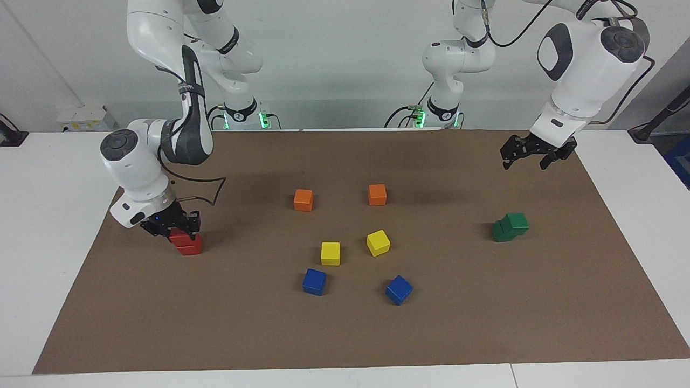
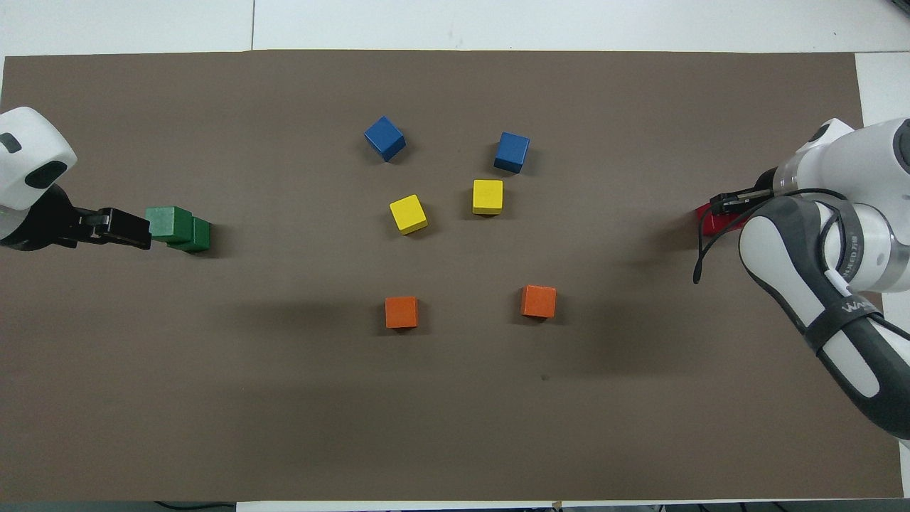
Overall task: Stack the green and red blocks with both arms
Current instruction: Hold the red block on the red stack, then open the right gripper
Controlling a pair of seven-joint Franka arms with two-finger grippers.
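Two red blocks are stacked near the right arm's end of the mat. The lower red block (image 1: 191, 249) rests on the mat and the upper red block (image 1: 179, 235) sits on it; a red edge of the stack (image 2: 714, 220) shows in the overhead view. My right gripper (image 1: 178, 229) is low over the stack, its fingers closed around the upper block. Two green blocks stand near the left arm's end, the upper green block (image 1: 517, 221) (image 2: 169, 221) askew on the lower green block (image 1: 501, 231) (image 2: 195, 236). My left gripper (image 1: 531, 155) (image 2: 142, 233) hangs open and empty, well above the mat and clear of the green stack.
Two orange cubes (image 1: 303, 200) (image 1: 377, 194) lie mid-mat nearer the robots. Two yellow cubes (image 1: 330, 253) (image 1: 378, 242) lie in the middle. Two blue cubes (image 1: 314, 281) (image 1: 399, 289) lie farther out. A brown mat (image 1: 539, 323) covers the table.
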